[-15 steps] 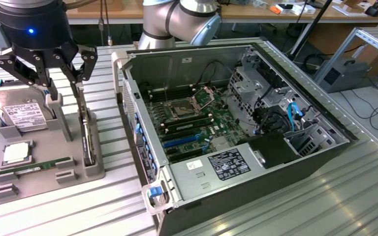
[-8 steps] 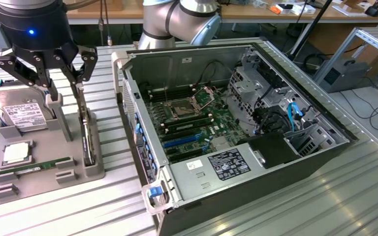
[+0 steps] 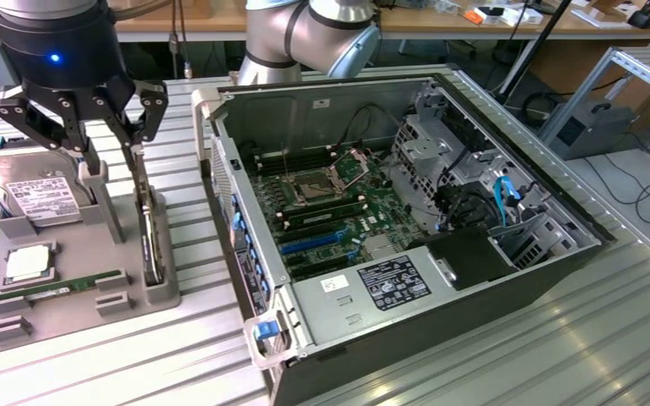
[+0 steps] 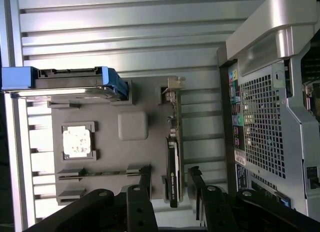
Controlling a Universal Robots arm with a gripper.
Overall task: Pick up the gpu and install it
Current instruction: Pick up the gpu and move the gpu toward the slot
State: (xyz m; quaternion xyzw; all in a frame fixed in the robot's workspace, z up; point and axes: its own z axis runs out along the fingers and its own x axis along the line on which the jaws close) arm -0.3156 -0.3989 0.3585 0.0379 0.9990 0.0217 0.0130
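- The step in hand looks like the pick-up. The gripper [image 3: 112,161] hangs at the upper left of the exterior view, over the grey holder [image 3: 133,300], and nothing has been lifted yet.
- Its jaws are part open and hold nothing.
- The gpu [image 3: 151,241] stands on edge in a slot along the holder's side nearest the case [image 3: 506,262], at the exterior view's left. It shows there as a thin dark strip.
- In the wrist view the gripper [image 4: 170,173] has one finger on each side of the gpu [image 4: 172,157], with a gap on both sides. It straddles the card's line but does not touch it.
- The holder also carries a hard drive [image 3: 37,199] propped up at the far left, a CPU [image 3: 30,262] lower in the frame, and a RAM stick [image 3: 60,290] lying near the lower left.
- The case lies open on the table [image 3: 438,355] in the middle of the exterior view, with the motherboard [image 3: 325,199] facing up. The blue slots [image 3: 311,244] at the board's lower left look empty.
- The task seems to be at its start, with both lifting and installing undone.
- A grasp here would call for a straight descent, so that the fingers stay either side of the thin card.
- The jaws would then need to close on the card's flat faces and draw it straight out of the slot, since a tilt could jam it.
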